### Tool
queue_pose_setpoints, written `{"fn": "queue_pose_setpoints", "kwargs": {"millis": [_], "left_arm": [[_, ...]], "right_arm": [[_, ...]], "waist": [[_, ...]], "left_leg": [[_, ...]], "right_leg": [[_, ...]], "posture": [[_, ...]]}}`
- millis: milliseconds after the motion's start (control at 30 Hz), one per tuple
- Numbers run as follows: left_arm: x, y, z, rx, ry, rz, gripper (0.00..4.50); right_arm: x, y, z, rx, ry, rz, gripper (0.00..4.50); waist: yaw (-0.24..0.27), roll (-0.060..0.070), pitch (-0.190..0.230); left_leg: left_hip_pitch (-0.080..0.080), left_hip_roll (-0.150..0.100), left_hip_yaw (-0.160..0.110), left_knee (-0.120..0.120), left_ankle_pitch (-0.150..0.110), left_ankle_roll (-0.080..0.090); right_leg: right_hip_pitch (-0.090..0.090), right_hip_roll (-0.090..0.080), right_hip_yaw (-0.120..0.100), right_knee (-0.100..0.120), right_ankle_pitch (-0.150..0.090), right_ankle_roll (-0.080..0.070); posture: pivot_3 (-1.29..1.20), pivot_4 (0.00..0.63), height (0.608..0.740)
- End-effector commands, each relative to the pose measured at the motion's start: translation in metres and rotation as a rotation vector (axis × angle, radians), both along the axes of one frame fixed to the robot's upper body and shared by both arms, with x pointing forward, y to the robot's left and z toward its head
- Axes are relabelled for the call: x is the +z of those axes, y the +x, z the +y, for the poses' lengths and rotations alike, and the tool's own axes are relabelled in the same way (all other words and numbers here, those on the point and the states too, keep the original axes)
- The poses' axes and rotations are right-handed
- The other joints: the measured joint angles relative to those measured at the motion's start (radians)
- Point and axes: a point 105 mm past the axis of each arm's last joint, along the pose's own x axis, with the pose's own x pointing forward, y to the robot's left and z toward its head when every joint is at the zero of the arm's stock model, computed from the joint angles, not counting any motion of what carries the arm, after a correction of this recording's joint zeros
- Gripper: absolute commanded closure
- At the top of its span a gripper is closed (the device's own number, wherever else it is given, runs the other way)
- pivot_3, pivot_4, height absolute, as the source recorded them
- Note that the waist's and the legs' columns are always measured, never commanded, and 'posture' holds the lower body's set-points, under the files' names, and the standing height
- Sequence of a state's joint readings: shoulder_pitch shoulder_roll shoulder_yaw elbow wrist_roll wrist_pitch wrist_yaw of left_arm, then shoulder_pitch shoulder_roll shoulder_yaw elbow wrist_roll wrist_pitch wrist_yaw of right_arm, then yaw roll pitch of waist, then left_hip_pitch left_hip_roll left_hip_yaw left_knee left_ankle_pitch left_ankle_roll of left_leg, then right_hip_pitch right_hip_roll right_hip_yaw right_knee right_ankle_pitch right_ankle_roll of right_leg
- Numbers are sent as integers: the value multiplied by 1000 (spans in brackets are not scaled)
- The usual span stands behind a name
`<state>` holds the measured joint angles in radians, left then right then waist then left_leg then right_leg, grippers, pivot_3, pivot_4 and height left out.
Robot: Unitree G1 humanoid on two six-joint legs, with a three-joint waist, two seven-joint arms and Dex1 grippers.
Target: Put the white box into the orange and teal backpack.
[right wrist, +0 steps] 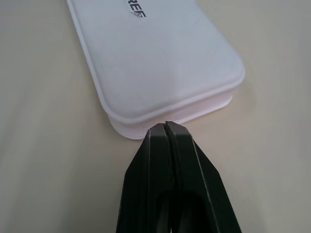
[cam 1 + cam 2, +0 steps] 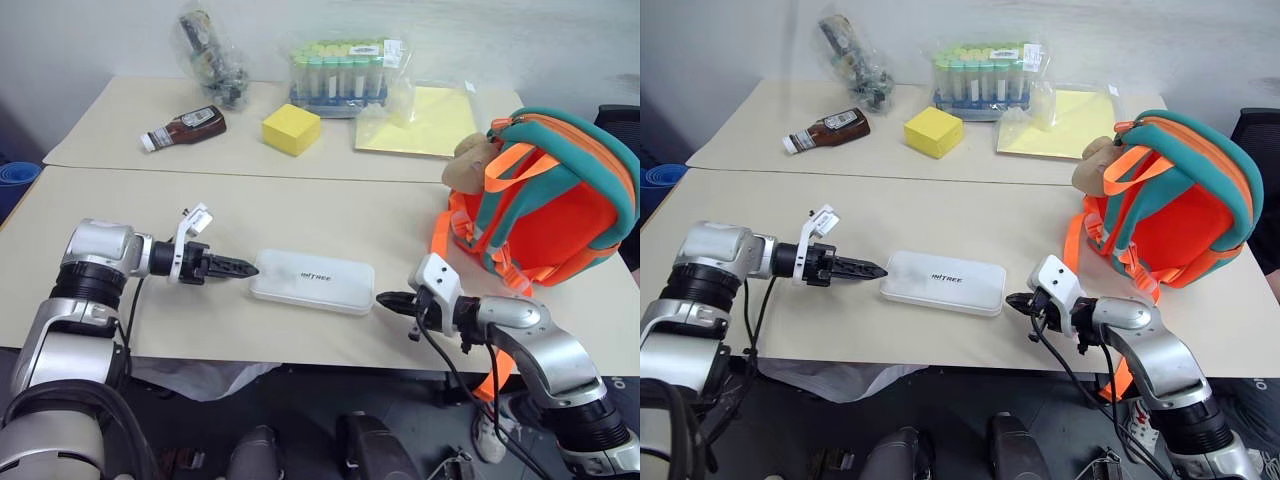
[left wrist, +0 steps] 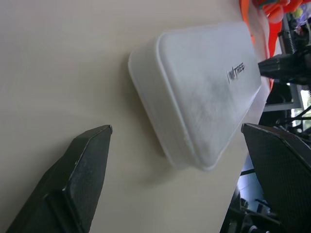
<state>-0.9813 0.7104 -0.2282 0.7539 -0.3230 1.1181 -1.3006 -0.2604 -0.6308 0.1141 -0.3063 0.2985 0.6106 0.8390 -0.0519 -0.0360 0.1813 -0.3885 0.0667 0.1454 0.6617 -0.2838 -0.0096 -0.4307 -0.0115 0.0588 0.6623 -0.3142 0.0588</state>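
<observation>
The table [image 2: 330, 200] carries everything. At its three o'clock edge the orange and teal backpack [image 2: 560, 205] stands upright, a tan plush toy [image 2: 470, 160] against its near strap; whether anything lies inside cannot be told. At twelve o'clock a clear bag holds a rack of capped tubes [image 2: 340, 72], with a second clear bag [image 2: 210, 55] at eleven o'clock. The white box [image 2: 312, 281] lies flat at six o'clock. The left gripper [image 3: 184, 160] sits at the box's nine o'clock end, fingers spread wide and holding nothing. The right gripper [image 1: 166, 127] meets the three o'clock end, fingers pressed together, tips at the box's rim
</observation>
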Motion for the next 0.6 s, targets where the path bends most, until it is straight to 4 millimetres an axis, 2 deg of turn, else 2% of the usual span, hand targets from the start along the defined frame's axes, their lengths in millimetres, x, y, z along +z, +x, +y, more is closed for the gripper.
{"fn": "queue_pose_setpoints", "kwargs": {"millis": [33, 167, 267, 367, 467, 600], "left_arm": [[-14, 0, -15, -49, 6, 49, 10], [-14, -2, -43, -120, -45, 80, 10], [5, -7, -62, -201, -153, 82, 10], [17, -11, -71, -242, -213, 77, 586], [26, -15, -73, -268, -234, 68, 1511], [33, -16, -66, -263, -237, 54, 2702]], "right_arm": [[9, 1, 6, 28, 3, -40, 4500], [9, 4, 9, 32, 4, -42, 4500], [9, 4, 9, 30, 5, -43, 4500], [7, 4, 9, 23, 9, -40, 4500], [4, 2, 11, 22, 11, -36, 4500], [1, -3, 11, 14, 19, -27, 4500]], "waist": [[2, 0, 0], [7, 0, 0], [11, 0, 0], [11, -1, 0], [2, -1, 0], [-5, -1, 0]], "left_leg": [[0, 0, 0, 0, 0, 0], [0, 0, 0, 1, -1, 1], [0, 0, 0, 1, -1, 1], [-3, 1, 0, 1, -1, 1], [-3, 1, 0, 1, 0, 0], [-2, 2, 0, 1, 0, -1]], "right_leg": [[0, 0, 0, 0, 0, 0], [1, 0, 0, 0, 0, 0], [1, 0, 0, -1, 0, 1], [-1, 0, 0, -1, 0, 1], [-2, 0, 1, 0, 0, 1], [-2, 1, 1, 1, 0, 1]], "posture": [[0, 150, 740], [0, 150, 740], [0, 150, 740], [0, 150, 740], [0, 150, 740], [0, 150, 740]]}}
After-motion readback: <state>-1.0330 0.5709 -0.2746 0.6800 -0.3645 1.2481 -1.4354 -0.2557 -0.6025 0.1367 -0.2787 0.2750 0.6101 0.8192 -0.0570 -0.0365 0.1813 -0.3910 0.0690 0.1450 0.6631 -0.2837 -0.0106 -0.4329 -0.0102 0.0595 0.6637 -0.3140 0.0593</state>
